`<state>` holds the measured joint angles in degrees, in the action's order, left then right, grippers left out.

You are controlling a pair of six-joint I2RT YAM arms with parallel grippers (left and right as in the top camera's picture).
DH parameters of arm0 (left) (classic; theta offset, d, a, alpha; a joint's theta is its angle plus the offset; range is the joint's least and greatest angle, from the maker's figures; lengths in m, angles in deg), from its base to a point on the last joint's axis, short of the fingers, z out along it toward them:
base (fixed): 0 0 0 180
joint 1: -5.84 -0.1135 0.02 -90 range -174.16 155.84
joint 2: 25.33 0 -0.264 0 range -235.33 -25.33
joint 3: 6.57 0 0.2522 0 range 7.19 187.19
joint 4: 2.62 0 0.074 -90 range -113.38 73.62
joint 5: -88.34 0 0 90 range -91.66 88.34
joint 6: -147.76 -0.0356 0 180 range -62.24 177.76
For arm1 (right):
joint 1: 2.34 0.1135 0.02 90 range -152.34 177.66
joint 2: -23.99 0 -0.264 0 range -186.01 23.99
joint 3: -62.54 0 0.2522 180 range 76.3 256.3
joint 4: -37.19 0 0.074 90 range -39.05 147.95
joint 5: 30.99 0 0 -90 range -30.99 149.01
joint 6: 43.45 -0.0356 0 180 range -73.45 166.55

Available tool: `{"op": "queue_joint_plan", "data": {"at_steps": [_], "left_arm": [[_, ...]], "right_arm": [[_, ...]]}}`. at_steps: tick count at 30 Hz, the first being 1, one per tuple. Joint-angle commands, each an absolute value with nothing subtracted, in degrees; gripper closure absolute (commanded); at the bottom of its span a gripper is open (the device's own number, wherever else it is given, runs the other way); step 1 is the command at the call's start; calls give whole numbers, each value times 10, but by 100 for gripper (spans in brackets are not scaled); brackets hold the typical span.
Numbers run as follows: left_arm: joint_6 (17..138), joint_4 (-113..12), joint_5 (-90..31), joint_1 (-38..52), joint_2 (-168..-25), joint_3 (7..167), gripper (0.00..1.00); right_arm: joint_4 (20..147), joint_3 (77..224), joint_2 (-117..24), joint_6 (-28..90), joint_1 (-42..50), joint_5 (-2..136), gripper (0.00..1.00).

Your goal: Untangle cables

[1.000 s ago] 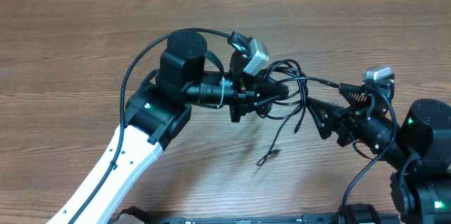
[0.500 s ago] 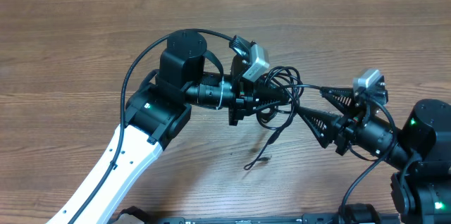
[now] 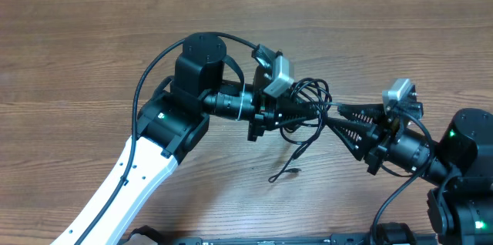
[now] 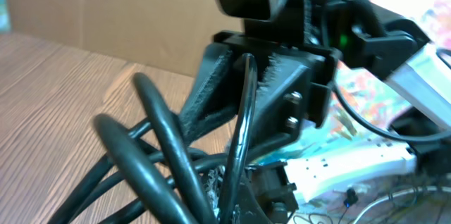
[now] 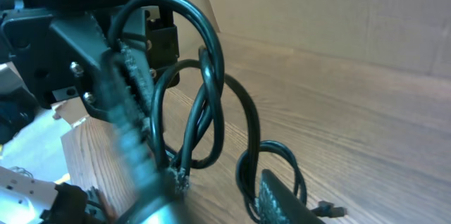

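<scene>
The cables (image 3: 314, 88) are a bunch of thin black loops lifted off the wooden table (image 3: 92, 52), with one loose plug end (image 3: 283, 172) hanging in the air above the wood. My left gripper (image 3: 310, 108) is shut on the bunch; in the left wrist view the loops (image 4: 151, 136) cover its jaws (image 4: 232, 194). My right gripper (image 3: 336, 114) meets the bunch from the right, jaws narrow but still apart. In the right wrist view a strand (image 5: 211, 83) runs between its fingers (image 5: 222, 182), and a small coil (image 5: 275, 157) hangs by the right finger.
A thick black cable (image 3: 154, 64) arcs over the left arm's black and white body (image 3: 166, 122). The right arm's base (image 3: 462, 160) stands at the table's right front. A cardboard wall (image 5: 338, 13) stands behind the table.
The right gripper has moved left into the bunch and its jaws have narrowed a lot. The loose plug end has swung slightly left. The left gripper stays shut on the bunch.
</scene>
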<state>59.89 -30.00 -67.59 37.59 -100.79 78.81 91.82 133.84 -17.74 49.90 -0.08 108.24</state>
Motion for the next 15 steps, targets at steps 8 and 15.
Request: {"op": "queue_joint_plan", "data": {"at_steps": [8, 15], "left_arm": [[537, -294, -757, 387, -1009, 791, 96], [534, -294, -757, 408, -1009, 791, 96]], "right_arm": [[866, 1355, -174, 501, 2, 1119, 70], [841, 1355, -175, 501, 2, 1117, 96]]}}
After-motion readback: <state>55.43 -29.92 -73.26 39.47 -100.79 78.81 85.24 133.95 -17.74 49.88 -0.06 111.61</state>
